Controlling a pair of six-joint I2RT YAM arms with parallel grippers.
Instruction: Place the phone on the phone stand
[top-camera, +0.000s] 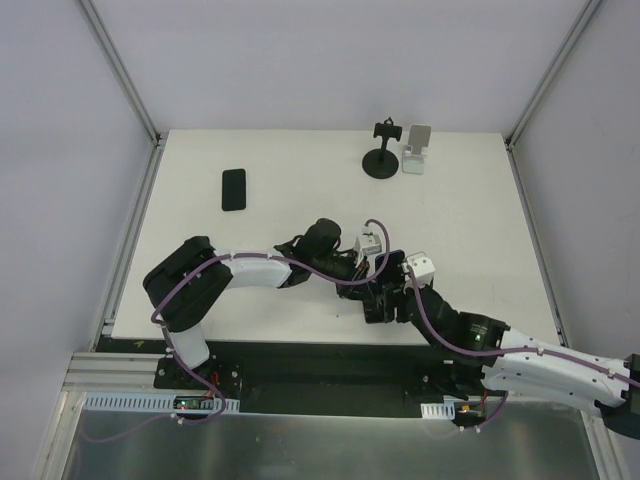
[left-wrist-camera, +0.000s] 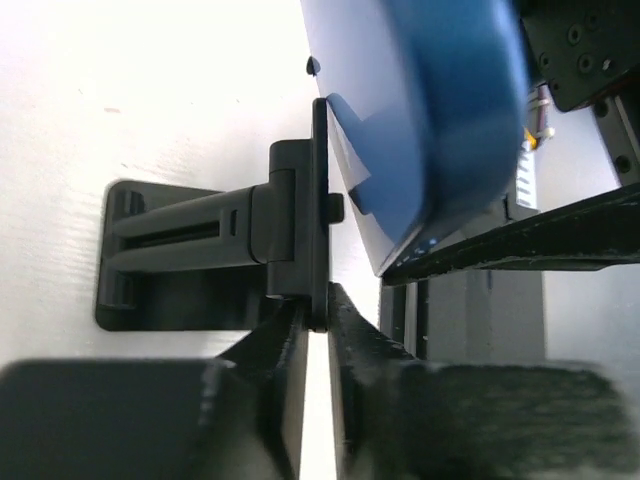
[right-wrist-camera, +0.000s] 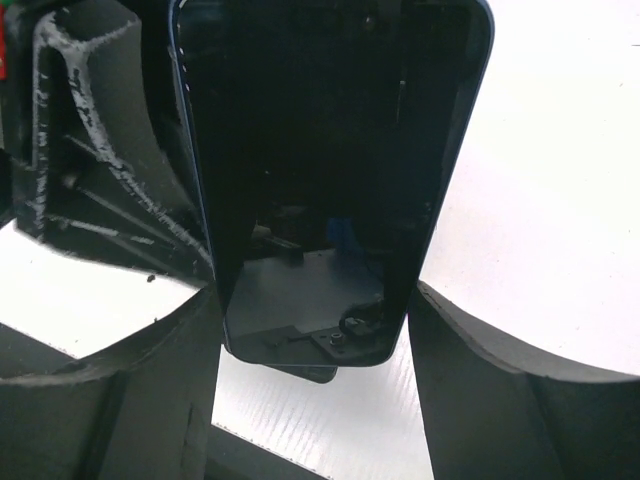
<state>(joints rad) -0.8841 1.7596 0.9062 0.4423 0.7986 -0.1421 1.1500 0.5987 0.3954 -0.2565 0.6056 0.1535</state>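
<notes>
While the left arm and right arm meet near the table's middle, toward 6 o'clock, the top view is too cluttered there to tell what either one grips. A second phone, black, lies flat at 10 o'clock. At 1 o'clock stand a black round-base stand and a white stand, just beside each other.

Left wrist view: left gripper enters from 6 o'clock, fingers pinched together on the thin edge of the stand's plate. The stand is black, its arm and foot reaching toward 9 o'clock over the white table. The phone, blue, blurred, is at 1 o'clock, right beside the plate; can't tell whether they touch.

Right wrist view: right gripper is clamped on the phone, one finger on each long side. The dark screen faces the camera, its lower end at 6 o'clock, off the table.
</notes>
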